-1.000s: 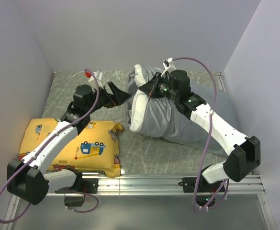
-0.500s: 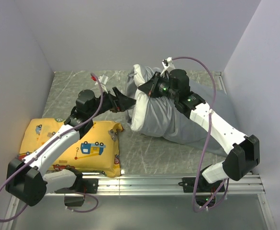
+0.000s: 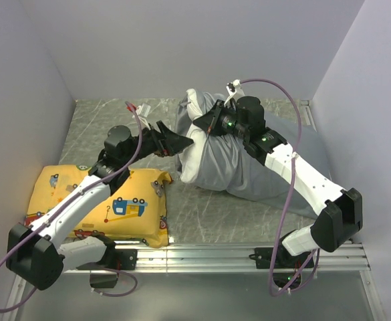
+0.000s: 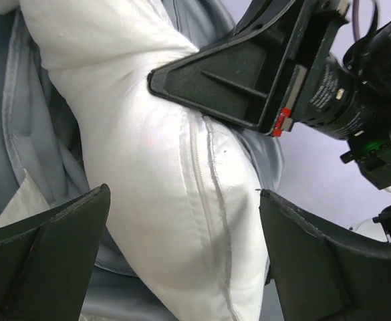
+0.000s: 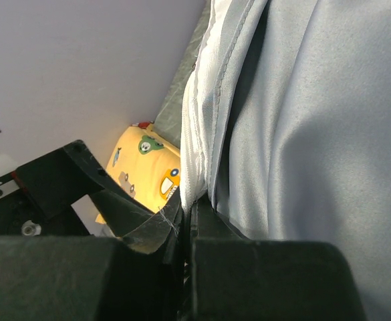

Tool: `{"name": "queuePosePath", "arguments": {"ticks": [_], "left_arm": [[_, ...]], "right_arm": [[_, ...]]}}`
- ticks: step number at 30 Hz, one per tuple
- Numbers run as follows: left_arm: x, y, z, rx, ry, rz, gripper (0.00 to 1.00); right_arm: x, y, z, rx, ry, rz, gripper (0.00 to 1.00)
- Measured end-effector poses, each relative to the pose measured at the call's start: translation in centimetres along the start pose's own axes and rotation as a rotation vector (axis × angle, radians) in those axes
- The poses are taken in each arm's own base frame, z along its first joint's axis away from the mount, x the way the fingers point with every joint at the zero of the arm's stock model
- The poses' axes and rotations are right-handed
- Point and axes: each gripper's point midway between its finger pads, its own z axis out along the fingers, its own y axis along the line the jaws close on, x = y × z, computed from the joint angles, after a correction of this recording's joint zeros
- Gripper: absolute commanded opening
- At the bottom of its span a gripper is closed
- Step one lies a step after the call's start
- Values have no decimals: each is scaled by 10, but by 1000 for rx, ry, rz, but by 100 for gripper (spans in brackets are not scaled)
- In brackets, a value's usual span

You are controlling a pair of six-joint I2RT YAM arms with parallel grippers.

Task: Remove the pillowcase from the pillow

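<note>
Left wrist view put the left gripper with its jaws spread wide, one finger on each side of a bulge of the pillow, not touching it as far as I could judge. Right above that bulge sat the right gripper, its jaws pressed together on cloth. In the right wrist view the pinch sat where a white seam and the grey pillowcase ran together, and I could not tell which layer it held, or whether it held both.

From overhead, the pillow stood bunched toward the back of the table. Its white end was bare on the left and the rest was inside the pillowcase, which trailed off to the right under the right arm. The job looked only partly done.

My main worry was the left jaws closing on white and grey together. A grey fold lay just beside the left finger, and then any pull would drag the whole bundle rather than part the two.

The two grippers were also very near each other, so a careless closing or lift could knock them together. The right pinch looked thin and might slip under a hard tug. The yellow cushion lay under the left arm, where a low elbow could shove it.
</note>
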Motion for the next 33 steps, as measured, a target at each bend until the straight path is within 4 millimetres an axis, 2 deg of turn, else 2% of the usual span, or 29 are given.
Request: {"name": "queuePosePath", "arguments": {"ticks": [8,15,16,18,19,20,21,22,23,25,28,33], "left_arm": [[19,4,20,53,76,-41,99],[24,2,31,102,91,-61,99],[25,4,33,99,93,-65,90],[27,8,36,91,100,-79,67],[28,11,38,83,101,-87,41],[30,14,39,72,105,-99,27],[31,18,41,59,106,-102,17],[31,20,42,50,105,-108,6],[31,21,43,44,104,-110,0],[33,24,45,25,105,-117,0],[34,37,47,-36,91,-133,0],[32,56,47,-134,61,-154,0]], "right_arm": [[2,1,2,11,3,-11,0],[3,-1,4,24,-1,-21,0],[3,-1,5,26,-2,-24,0],[4,-2,5,33,-1,-27,0],[4,-3,5,38,0,-30,0],[5,-4,5,45,2,-33,2],[4,-3,6,50,3,-38,14],[3,-3,6,56,1,-43,21],[2,-3,5,63,1,-49,29],[-6,2,4,57,-19,-62,49],[-23,17,-3,51,-61,-99,62],[-40,26,-43,103,-118,-152,71]]}}
